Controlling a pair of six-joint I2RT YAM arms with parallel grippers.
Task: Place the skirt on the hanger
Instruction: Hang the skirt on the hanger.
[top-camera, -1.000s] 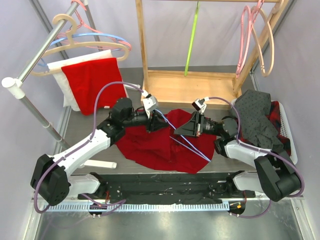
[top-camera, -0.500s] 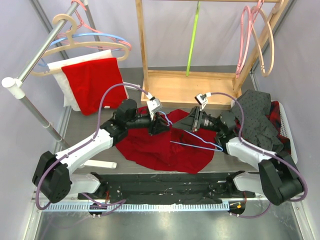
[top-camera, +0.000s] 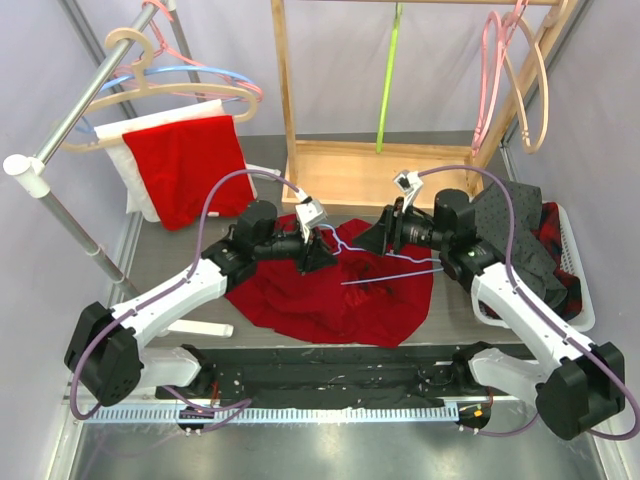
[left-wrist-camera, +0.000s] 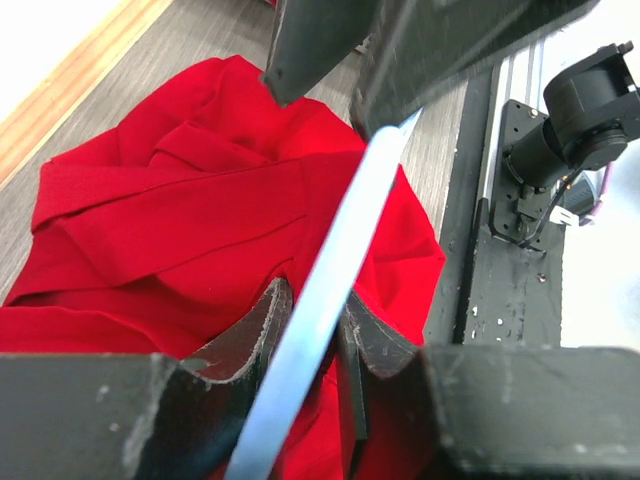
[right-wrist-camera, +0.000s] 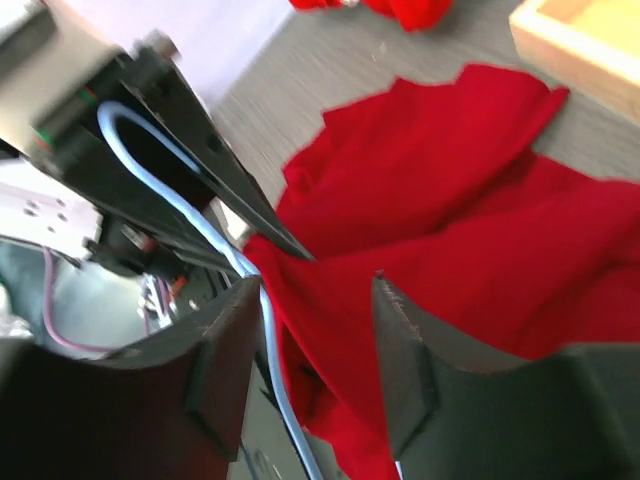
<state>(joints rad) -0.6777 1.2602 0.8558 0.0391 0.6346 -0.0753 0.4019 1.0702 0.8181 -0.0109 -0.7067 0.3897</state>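
Left fingers (left-wrist-camera: 250, 330) are clenched on the blue hanger (left-wrist-camera: 335, 270). Your left wrist view shows that plainly, while the top view only shows it between the two arms, over the red skirt (top-camera: 330, 300) spread on the counter (top-camera: 170, 255). Your right fingers (right-wrist-camera: 405, 350) are spread apart with the wire just beside one, can't tell if touching; skirt's far edge is near the wooden rack (top-camera: 380, 175), bare counter to its left.

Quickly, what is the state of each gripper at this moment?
Left gripper: closed on the blue hanger.
Right gripper: open, gripping nothing.
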